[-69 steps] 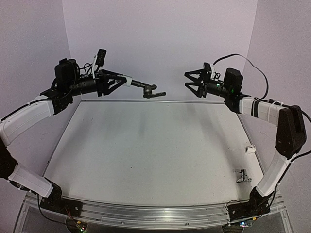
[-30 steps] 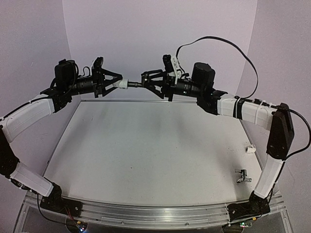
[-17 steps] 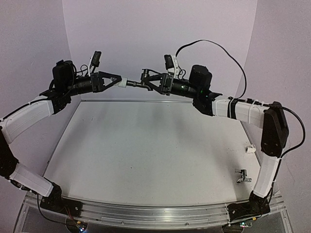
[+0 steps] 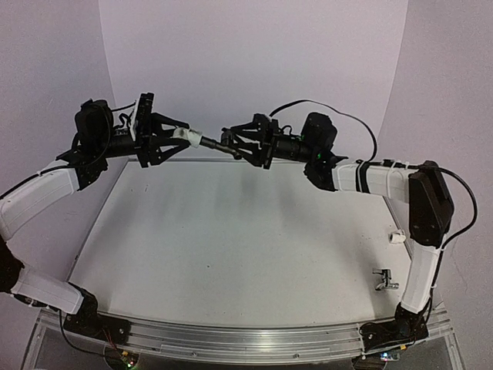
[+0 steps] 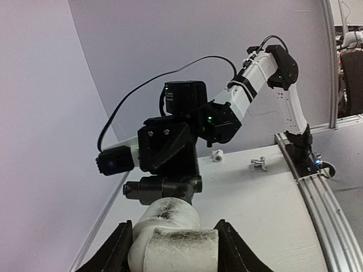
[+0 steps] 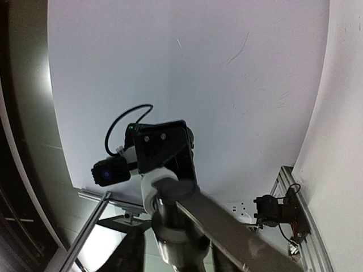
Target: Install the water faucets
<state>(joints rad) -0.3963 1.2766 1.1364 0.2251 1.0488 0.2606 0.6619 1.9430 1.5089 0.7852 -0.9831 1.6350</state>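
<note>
Hanging in mid-air over the far side of the table (image 4: pixel 231 254), the dark faucet (image 4: pixel 213 142) is held with its long axis roughly level, running left-to-right between the arms. One end meets a white fitting (image 4: pixel 189 136), which is clamped by the left gripper (image 4: pixel 182 137). The other end is straddled by the right gripper (image 4: pixel 233 147) (squeezing or just around it, can't be told). Two faucets are counted, with the silver faucet (image 4: pixel 383 280) lying by the right arm's base. Two fittings are counted too, the spare fitting (image 4: pixel 397 237) lying near it.

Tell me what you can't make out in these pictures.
- Whether the right gripper clamps the dark faucet: too small in the top view; the faucet hides the contact in the right wrist view.
- Lever position of the silver faucet: too small in the top view, blurred in the left wrist view.
</note>
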